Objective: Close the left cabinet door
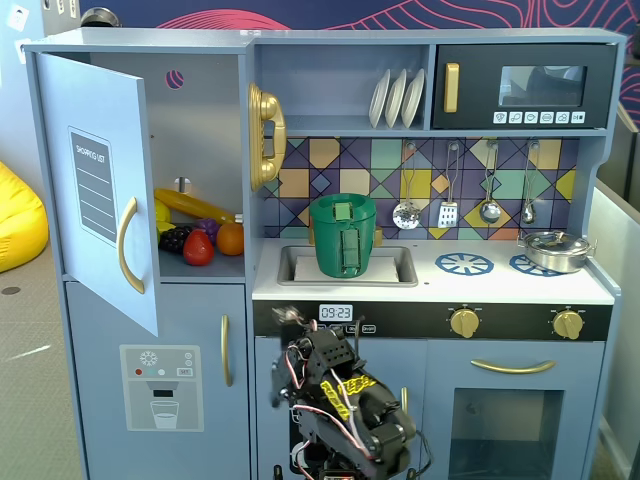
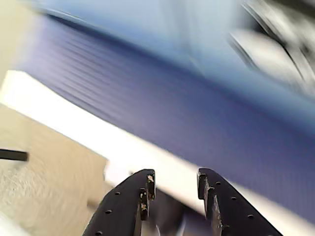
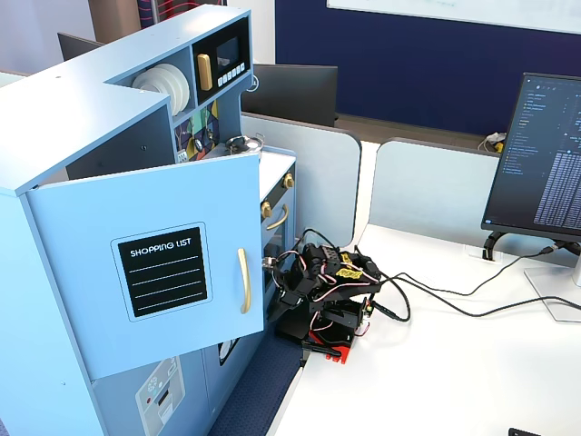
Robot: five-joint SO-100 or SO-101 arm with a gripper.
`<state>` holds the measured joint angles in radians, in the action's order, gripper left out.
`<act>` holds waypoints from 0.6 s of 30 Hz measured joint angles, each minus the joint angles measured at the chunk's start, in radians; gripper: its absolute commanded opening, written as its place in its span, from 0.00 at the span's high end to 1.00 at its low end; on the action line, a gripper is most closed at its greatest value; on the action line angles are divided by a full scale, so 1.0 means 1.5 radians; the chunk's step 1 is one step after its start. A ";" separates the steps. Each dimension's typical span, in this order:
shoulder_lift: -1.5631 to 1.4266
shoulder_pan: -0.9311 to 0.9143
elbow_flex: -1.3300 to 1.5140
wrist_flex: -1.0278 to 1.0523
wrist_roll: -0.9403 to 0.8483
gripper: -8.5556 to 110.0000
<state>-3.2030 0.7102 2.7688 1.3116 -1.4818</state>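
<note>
I see the door (image 1: 100,190) swung wide open, hinged at the cabinet's far left in a fixed view, its free edge and gold handle (image 1: 128,245) pointing out toward me. My arm (image 1: 340,400) sits folded low in front of the cupboard under the sink, so the door lies up and to its left. In the wrist view the tool (image 2: 173,184) is parted and empty (the background is only blur). I judge the push must land on the door's outer face (image 3: 172,263), sweeping it back toward the shelf.
</note>
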 measured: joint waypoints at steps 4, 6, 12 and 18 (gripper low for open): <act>0.000 0.106 -0.070 -0.054 -0.053 0.93; 0.005 0.151 -0.105 -0.088 -0.071 0.93; 0.051 0.288 -0.228 -0.155 -0.119 0.93; 0.133 0.413 -0.350 -0.210 -0.168 0.93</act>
<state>-3.0035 1.3300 2.2442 0.9971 -1.7334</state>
